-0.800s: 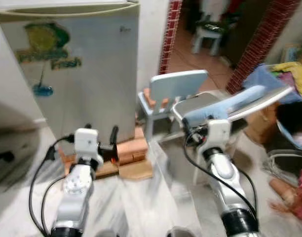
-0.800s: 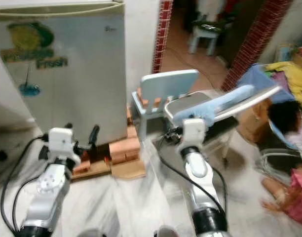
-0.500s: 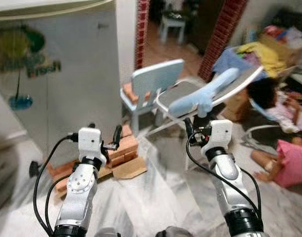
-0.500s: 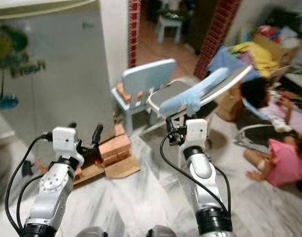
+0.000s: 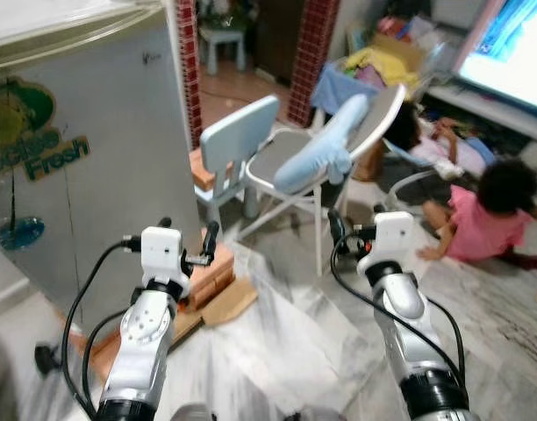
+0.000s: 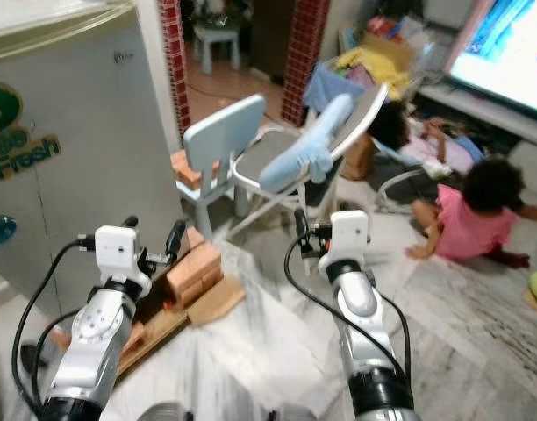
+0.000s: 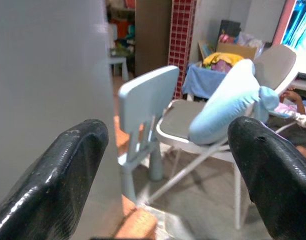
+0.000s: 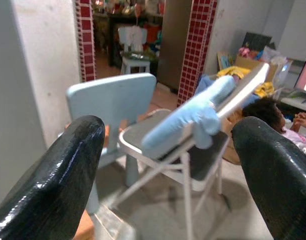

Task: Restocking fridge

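- The fridge is a tall box with a smooth, pale grey metal door, closed, bearing a green and yellow sticker that reads "Fresh" and a blue mark below it. It stands at the robot's left front.
- Its base rests on rough orange-pink bricks and a flat wooden board laid on the marbled white floor.
- The left gripper is held up just in front of the fridge's lower right corner, near the bricks, its glossy black fingers spread wide with nothing between them. In the left wrist view the fridge's flat grey side lies just beside one finger.
- The right gripper is raised further to the right, well apart from the fridge, its rounded black fingers also wide apart and empty, pointing toward the chairs.
- A small pale blue plastic chair with a smooth moulded back stands just beside the fridge.
- Next to it is a folding chair with thin white metal legs and a grey padded seat; a soft light blue pillow is draped over it.
- Red brick-tiled pillars frame a doorway behind.
- Two people sit on the floor at the right, one in a pink top, before a bright screen.
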Available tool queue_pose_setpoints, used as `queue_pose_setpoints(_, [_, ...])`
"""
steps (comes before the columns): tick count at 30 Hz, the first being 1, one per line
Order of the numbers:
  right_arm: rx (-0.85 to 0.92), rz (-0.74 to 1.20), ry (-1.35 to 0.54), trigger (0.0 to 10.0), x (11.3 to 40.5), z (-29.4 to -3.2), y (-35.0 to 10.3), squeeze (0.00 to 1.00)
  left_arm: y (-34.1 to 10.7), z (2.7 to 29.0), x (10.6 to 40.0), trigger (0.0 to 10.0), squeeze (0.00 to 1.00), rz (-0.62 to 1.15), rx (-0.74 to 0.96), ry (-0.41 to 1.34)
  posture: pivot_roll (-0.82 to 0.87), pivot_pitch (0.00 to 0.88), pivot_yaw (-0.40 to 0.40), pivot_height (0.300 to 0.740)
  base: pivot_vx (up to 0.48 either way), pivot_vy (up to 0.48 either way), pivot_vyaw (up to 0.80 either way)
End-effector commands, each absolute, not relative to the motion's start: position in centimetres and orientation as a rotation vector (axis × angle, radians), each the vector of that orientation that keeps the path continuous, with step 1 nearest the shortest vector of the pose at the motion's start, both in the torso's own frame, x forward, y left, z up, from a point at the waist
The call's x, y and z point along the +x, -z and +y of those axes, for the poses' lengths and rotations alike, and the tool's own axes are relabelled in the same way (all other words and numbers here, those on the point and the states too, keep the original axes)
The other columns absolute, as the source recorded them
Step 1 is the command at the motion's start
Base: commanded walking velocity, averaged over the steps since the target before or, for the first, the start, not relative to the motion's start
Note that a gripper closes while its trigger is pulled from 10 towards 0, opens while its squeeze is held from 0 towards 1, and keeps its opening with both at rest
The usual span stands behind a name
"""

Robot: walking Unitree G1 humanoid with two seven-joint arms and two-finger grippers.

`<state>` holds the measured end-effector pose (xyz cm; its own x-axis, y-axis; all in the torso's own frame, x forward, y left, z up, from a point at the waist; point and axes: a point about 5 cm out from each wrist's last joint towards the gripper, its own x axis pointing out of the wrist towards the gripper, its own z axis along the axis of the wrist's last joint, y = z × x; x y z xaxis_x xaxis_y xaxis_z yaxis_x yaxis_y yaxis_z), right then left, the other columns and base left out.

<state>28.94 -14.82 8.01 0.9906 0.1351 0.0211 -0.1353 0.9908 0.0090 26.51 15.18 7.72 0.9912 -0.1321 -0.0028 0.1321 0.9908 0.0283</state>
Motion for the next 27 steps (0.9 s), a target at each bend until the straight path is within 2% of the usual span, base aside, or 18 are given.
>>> queue_pose_setpoints(1, [0.017,-0.046,-0.143,10.0,29.2,-14.2,-8.6,0.0,-7.9,15.9,26.6,10.0,0.0,-0.006,0.048,0.122,0.02,0.0,-0.025,0.74,0.0,0.48,0.0])
queue_pose_setpoints(9, [0.028,-0.07,-0.069,10.0,29.1,-14.8,-8.7,0.0,-8.5,15.3,27.3,10.0,0.0,-0.025,0.096,0.182,0.0,0.0,0.055,0.74,0.0,0.06,0.0])
queue_pose_setpoints(15, [0.028,-0.067,-0.039,10.0,28.3,-15.0,-8.3,0.0,-8.8,14.9,28.3,10.0,0.0,-0.026,0.107,0.215,-0.02,0.0,0.063,0.74,0.0,0.0,0.0])
queue_pose_setpoints(27, [-0.022,-0.077,-0.071,10.0,29.7,-15.5,-9.2,0.0,-8.5,15.3,28.0,10.0,0.0,-0.006,0.08,0.196,0.01,0.0,0.015,0.74,0.0,0.462,0.0])
